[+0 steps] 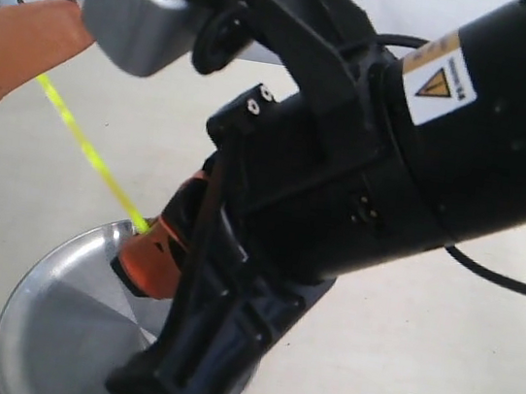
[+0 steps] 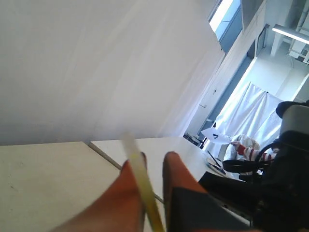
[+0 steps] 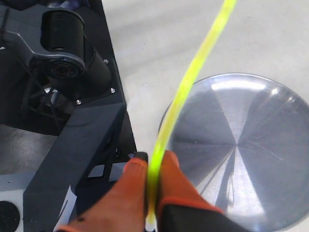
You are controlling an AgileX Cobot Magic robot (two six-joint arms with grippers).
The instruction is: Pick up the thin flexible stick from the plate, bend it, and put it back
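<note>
The thin flexible stick (image 1: pixel 84 143) is a bright yellow-green strand held in the air, slanting from upper left down toward the plate's far rim. My left gripper (image 1: pixel 48 54), with orange fingers, is closing on its upper end; in the left wrist view the stick (image 2: pixel 145 188) lies against one finger of that gripper (image 2: pixel 153 157) and pokes out past the tips. My right gripper (image 1: pixel 144 239) is shut on the lower end high above the plate (image 1: pixel 49 324). The right wrist view shows the stick (image 3: pixel 188 82) curving gently away from that gripper (image 3: pixel 154 157), with the shiny silver plate (image 3: pixel 251 145) beside it.
The right arm's black body (image 1: pixel 393 176) fills much of the exterior view and hides part of the plate. A black cable (image 1: pixel 497 274) trails over the cream table. An arm's black base (image 3: pixel 72 121) stands close beside the plate. A seam (image 2: pixel 104 154) crosses the table.
</note>
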